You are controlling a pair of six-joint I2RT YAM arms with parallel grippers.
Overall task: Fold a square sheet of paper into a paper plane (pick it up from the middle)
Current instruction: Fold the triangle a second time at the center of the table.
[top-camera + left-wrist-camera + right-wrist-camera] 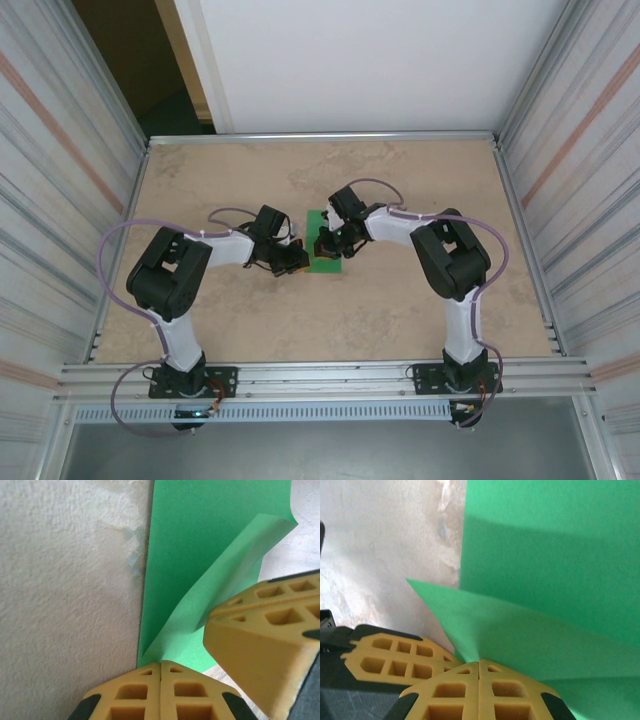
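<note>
Left fingers: the yellow ribbed pads of the left gripper (161,667) are pressed together, tips set at the sheet's near edge where a raised fold begins. Whether paper is caught between them cannot be told.
Right fingers: the pads of the right gripper (479,666) are pressed together, and a lifted flap is pinched at their seam.
Spacing: the two pairs of fingers are held just beside each other, apparently touching.
Task item: the thin bright green square sheet of paper (316,220) is laid mid-table between the grippers, mostly flat, with one flap curled upward.
Progress: judged early. One flap is raised, but no pressed crease is seen and no dart shape has been formed. The lengthwise folds are all left to be made.
Sheet edges: the left edge is laid straight and flat on the beige marbled tabletop (420,330). The flap's free corner is left unsupported.
Open room: bare tabletop is found on every side of the sheet, and the ribbed metal side walls (60,200) stand well apart. Crowding is judged confined to the fingertips.
</note>
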